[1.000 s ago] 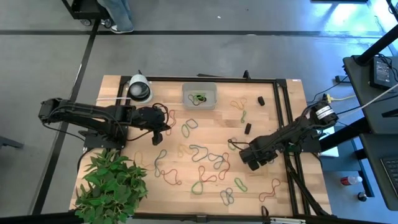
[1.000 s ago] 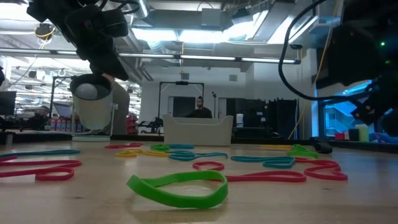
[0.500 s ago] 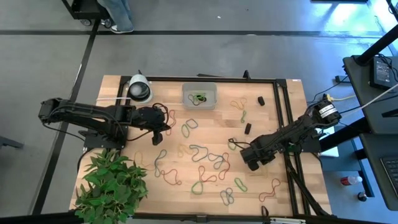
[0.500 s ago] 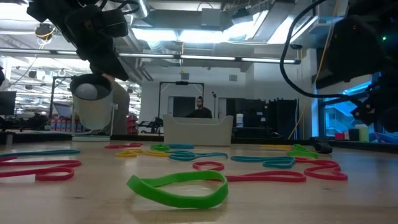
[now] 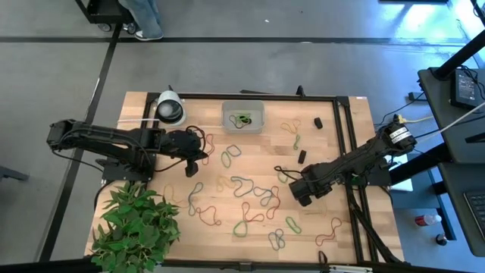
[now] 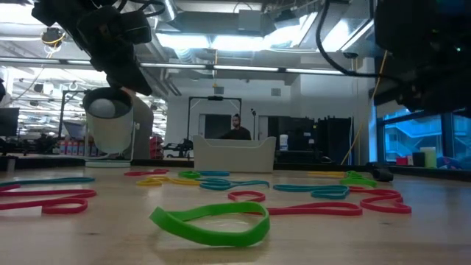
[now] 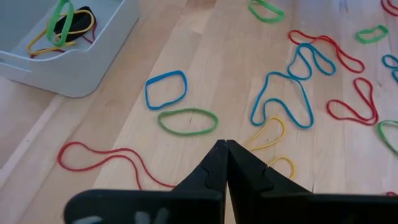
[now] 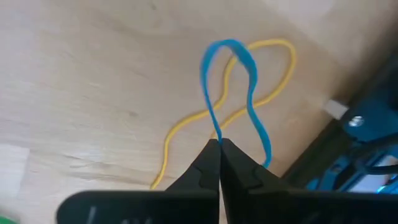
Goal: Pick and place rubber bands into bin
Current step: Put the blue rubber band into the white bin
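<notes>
The right gripper (image 8: 219, 144) has its fingers pinched tight on a blue rubber band (image 8: 231, 93), lifted over the right side of the table (image 5: 155, 182), a thin yellow band (image 8: 205, 127) lying on the wood beneath. Across the table the left gripper (image 7: 225, 146) hovers closed and empty above more scattered rubber bands (image 5: 250, 193). The bin (image 5: 243, 117) sits at the far edge, a few bands already inside.

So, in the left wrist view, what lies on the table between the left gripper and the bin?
A green rubber band and a blue rubber band lie on the bare wood between the shut left gripper and the bin.
</notes>
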